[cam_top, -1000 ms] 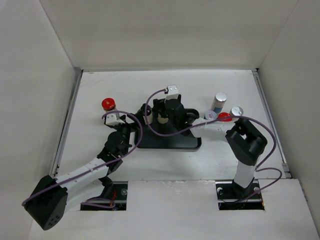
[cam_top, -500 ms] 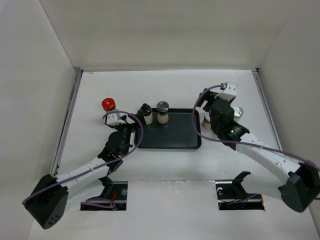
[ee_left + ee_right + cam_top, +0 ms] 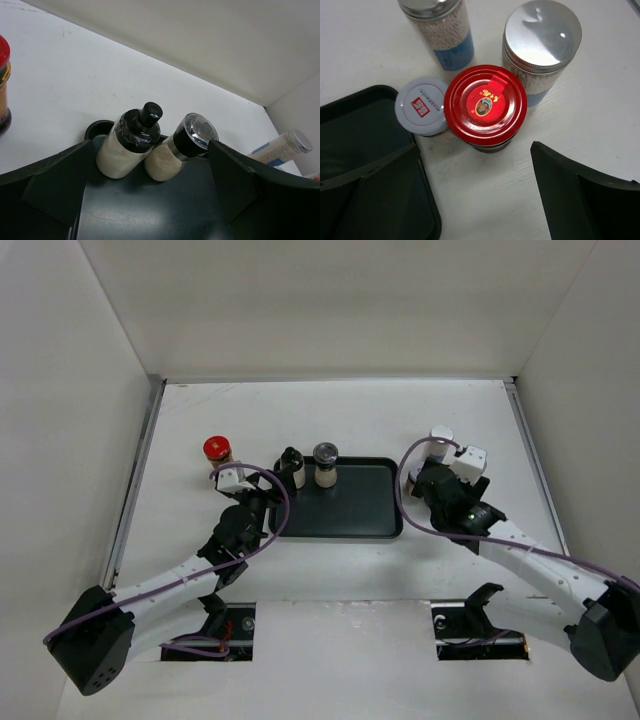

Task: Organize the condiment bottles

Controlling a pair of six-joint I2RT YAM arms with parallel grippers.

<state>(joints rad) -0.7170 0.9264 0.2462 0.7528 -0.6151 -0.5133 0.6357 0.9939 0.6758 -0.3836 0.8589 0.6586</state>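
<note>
Two cream condiment bottles with dark caps [image 3: 291,465] [image 3: 325,462] stand side by side at the far left of the black tray [image 3: 355,510]. In the left wrist view they are the left bottle [image 3: 129,142] and the right bottle [image 3: 182,147]. My left gripper [image 3: 268,502] [image 3: 145,200] is open just short of them, over the tray's left edge. My right gripper [image 3: 428,480] [image 3: 480,195] is open above a red-capped jar [image 3: 485,105], with nothing between its fingers. Two silver-topped bottles [image 3: 441,25] [image 3: 541,45] stand behind that jar. Another red-capped jar [image 3: 216,449] stands left of the tray.
A small white-lidded jar [image 3: 422,106] touches the red-capped jar on its left, close to the tray's right corner [image 3: 350,125]. White walls enclose the table on three sides. One silver-topped bottle [image 3: 441,437] shows beyond the right wrist.
My right arm has left the tray, where the second cream bottle now stands beside the first, and has swung right over the cluster of jars with its jaws wide. The left arm barely moved.
</note>
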